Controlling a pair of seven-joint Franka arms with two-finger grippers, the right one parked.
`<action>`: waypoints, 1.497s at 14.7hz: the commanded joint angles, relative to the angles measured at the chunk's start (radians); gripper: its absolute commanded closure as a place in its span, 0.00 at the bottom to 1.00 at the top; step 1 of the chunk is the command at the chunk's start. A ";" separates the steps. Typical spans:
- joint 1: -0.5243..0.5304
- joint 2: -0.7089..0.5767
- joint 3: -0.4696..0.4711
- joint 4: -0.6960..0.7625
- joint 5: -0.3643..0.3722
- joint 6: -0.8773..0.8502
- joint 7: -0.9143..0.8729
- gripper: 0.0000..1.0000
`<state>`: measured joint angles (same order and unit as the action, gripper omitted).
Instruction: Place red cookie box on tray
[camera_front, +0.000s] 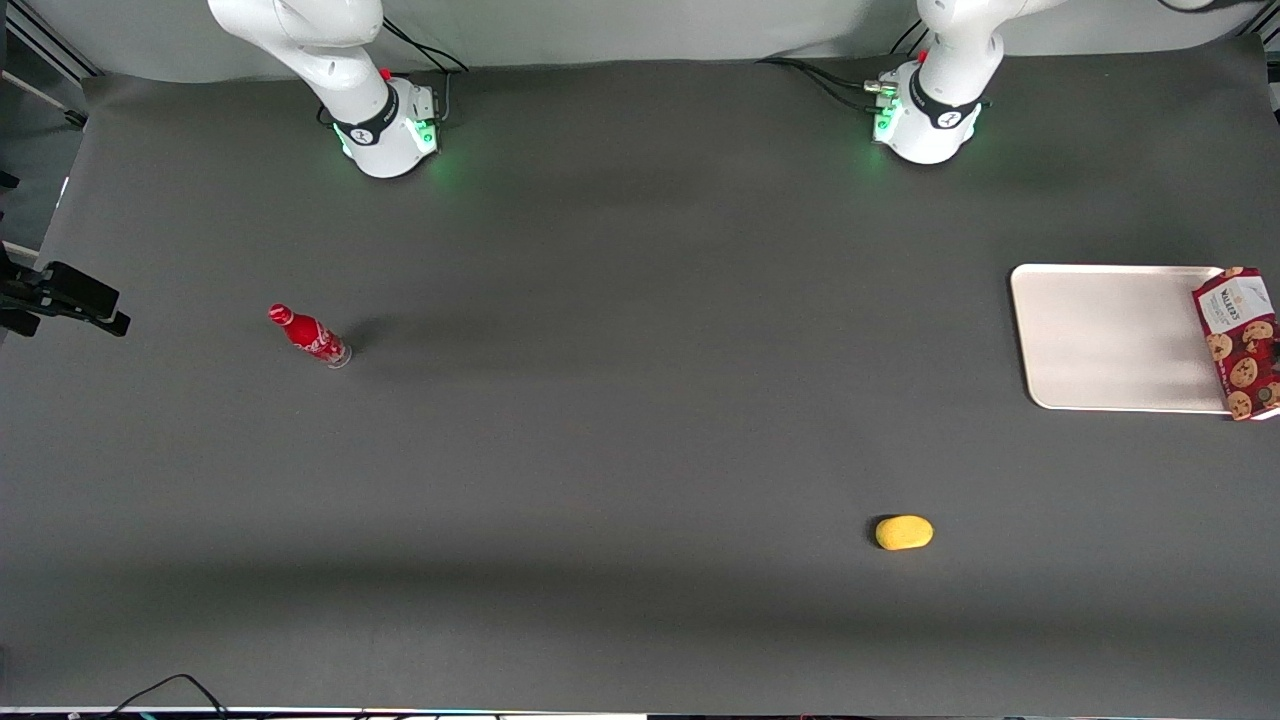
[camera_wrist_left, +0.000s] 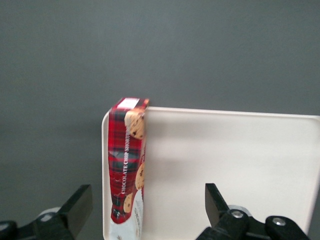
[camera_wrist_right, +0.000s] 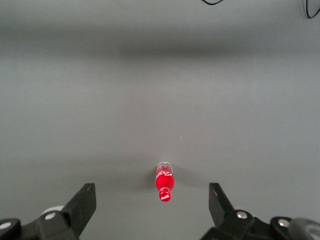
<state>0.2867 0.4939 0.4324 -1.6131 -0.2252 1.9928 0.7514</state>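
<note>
**Left gripper raised above the tray, fingers wide apart**

The gripper (camera_wrist_left: 145, 210) hangs high over the table, pointing down, its two black fingers (camera_wrist_left: 77, 205) spread wide and holding nothing. Below it, between the fingers, the red cookie box (camera_wrist_left: 125, 165) appears to stand on its long edge along one end of the tray (camera_wrist_left: 230, 155), apart from both fingertips. The front view shows the box (camera_front: 1240, 340) at the tray's (camera_front: 1110, 335) outer end.
</note>
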 joint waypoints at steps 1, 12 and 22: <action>-0.047 -0.138 -0.044 0.068 0.041 -0.133 -0.105 0.00; -0.216 -0.434 -0.418 0.020 0.222 -0.333 -0.716 0.00; -0.247 -0.525 -0.471 -0.074 0.228 -0.322 -0.773 0.00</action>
<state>0.0532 -0.0003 -0.0427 -1.6562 -0.0163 1.6604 0.0022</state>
